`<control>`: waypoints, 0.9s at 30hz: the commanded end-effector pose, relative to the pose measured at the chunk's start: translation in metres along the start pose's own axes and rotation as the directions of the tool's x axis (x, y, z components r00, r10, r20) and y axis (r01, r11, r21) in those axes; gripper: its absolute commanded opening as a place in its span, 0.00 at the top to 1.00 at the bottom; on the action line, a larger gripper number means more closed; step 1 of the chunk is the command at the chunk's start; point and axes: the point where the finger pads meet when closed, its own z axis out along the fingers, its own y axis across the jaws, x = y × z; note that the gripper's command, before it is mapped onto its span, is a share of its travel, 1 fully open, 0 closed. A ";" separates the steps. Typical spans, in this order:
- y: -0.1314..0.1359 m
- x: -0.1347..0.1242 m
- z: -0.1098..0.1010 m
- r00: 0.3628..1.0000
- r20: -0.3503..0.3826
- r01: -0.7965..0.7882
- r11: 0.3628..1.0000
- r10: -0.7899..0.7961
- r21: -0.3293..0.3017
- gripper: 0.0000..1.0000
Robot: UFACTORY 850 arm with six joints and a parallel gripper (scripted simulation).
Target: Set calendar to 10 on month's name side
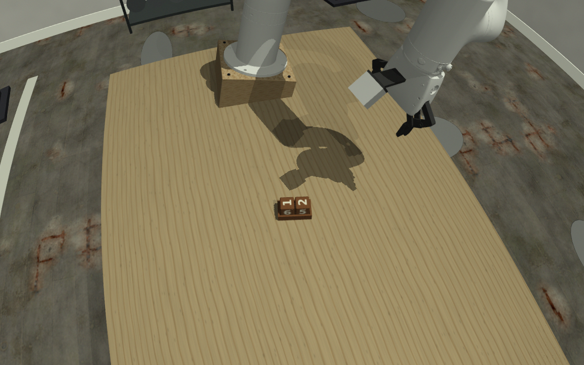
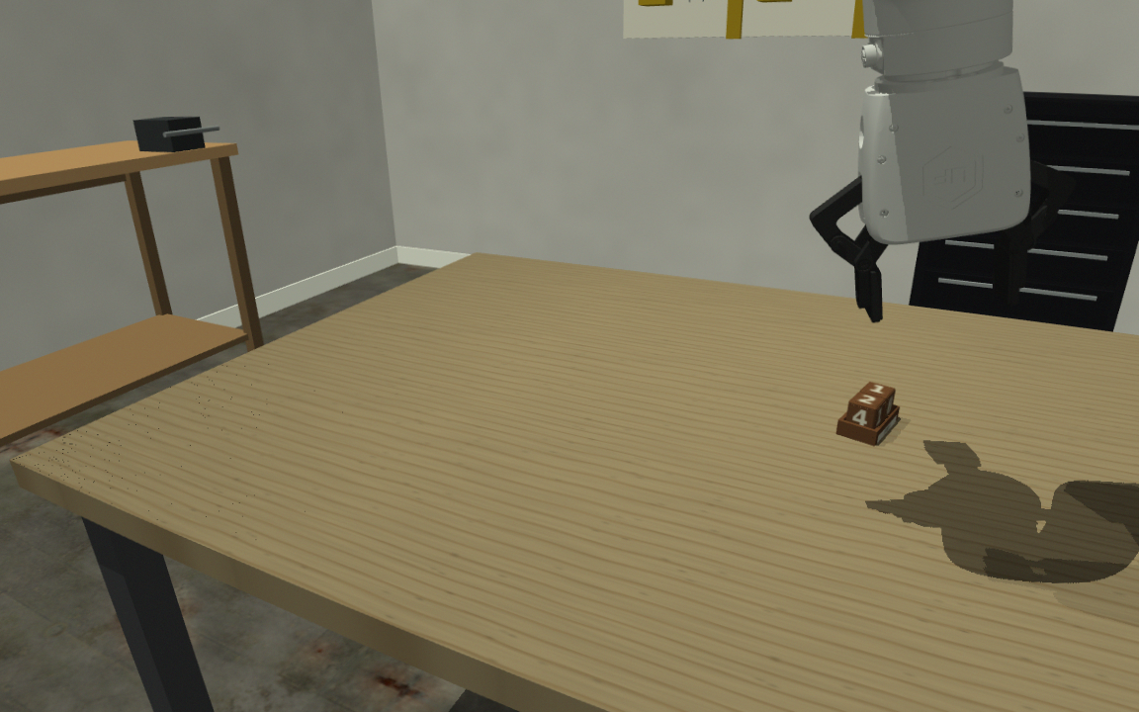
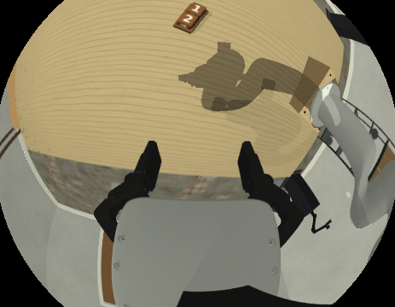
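Plainly, gripper (image 1: 387, 102) (image 3: 199, 151): fingers spread wide, nothing between them, above the worktop's edge in the top view; one finger is hard to make out against the dark cabinet (image 2: 1042, 305) in the exterior view.
Calendar tray (image 1: 294, 217) (image 2: 856, 431) (image 3: 182, 29): on the worktop (image 1: 285, 290) (image 2: 511, 424) (image 3: 99, 98), well in from its edges and corners.
Left cube, top view (image 1: 287, 204): 1 on top, 6 on the side.
Right cube, top view (image 1: 302, 204): 2 on top, 5 on the side.
Month's name: too small to read.
Arm (image 1: 443, 40) (image 2: 940, 150): cut off by the frame.

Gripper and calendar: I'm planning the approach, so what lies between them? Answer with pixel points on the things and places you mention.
In the wrist view, only wood tabletop (image 3: 120, 102) and part of the arm's shadow show between gripper (image 3: 199, 151) and calendar (image 3: 190, 17).
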 end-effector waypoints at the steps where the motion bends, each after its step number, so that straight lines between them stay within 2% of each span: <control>1: -0.002 0.008 0.003 1.000 0.012 -0.022 1.000 0.022 0.008 0.00; 3: -0.009 0.045 0.021 0.990 0.064 -0.130 0.991 0.128 0.036 0.00; 4: -0.009 0.045 0.021 0.990 0.064 -0.130 0.991 0.128 0.036 0.00; 5: -0.010 0.065 0.031 0.980 0.087 -0.186 0.981 0.181 0.050 0.00; 7: -0.011 0.075 0.035 0.973 0.097 -0.214 0.975 0.208 0.057 0.00; 9: -0.010 0.109 0.050 0.948 0.126 -0.302 0.950 0.291 0.077 0.00; 11: -0.010 0.110 0.050 0.948 0.126 -0.304 0.949 0.293 0.077 0.00; 12: -0.006 0.143 0.065 0.916 0.148 -0.388 0.917 0.373 0.094 0.00; 16: -0.006 0.143 0.065 0.916 0.148 -0.388 0.917 0.373 0.094 0.00; 18: 0.004 0.189 0.084 0.862 0.170 -0.498 0.860 0.477 0.114 0.00; 22: 0.007 0.198 0.089 0.849 0.173 -0.520 0.846 0.499 0.117 0.00; 27: 0.007 0.198 0.089 0.849 0.173 -0.520 0.846 0.499 0.117 0.00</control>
